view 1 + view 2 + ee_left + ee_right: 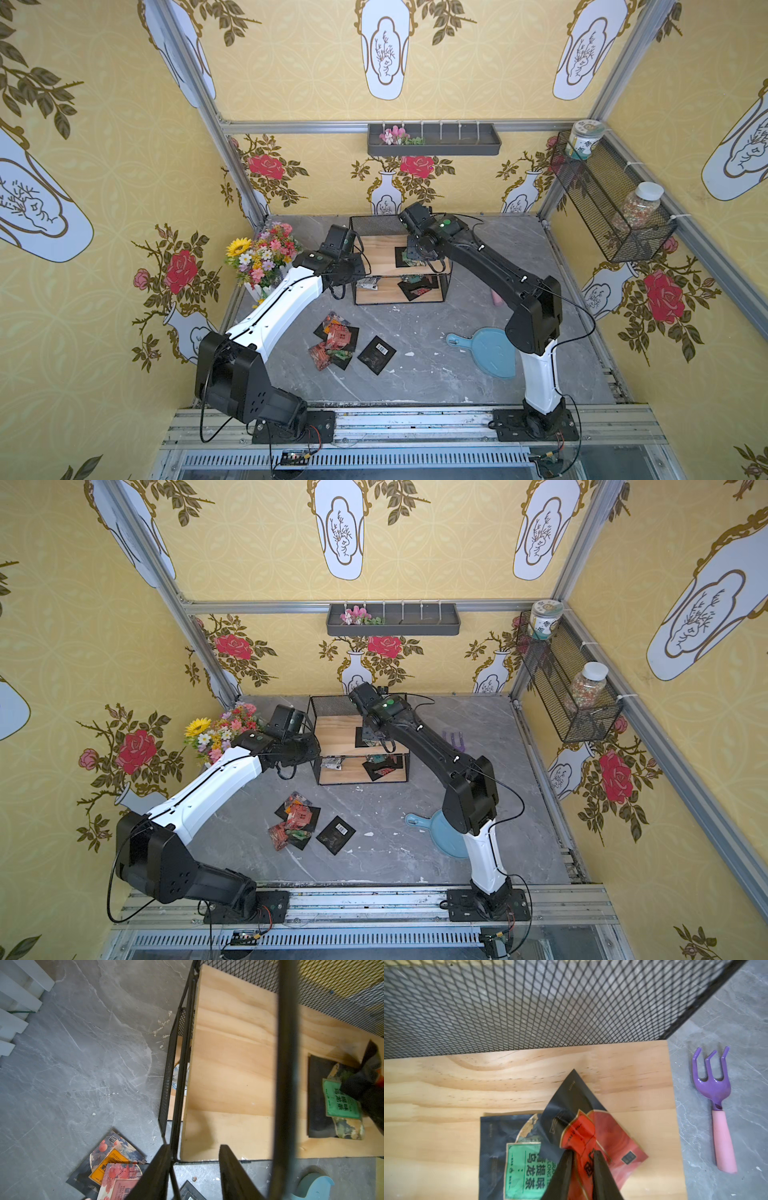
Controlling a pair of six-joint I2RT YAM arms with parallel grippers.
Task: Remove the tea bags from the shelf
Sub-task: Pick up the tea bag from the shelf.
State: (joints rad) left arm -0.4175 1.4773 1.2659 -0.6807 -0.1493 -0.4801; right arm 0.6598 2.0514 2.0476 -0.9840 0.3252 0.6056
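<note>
Right gripper [581, 1152] is pinching the red bag [610, 1126] to lift it off the shelf [529, 1084]; left gripper [194, 1147] is hanging half-open, empty.

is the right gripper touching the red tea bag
Touching: the right wrist view shows the right gripper pinching the red tea bag, creasing it.
</note>
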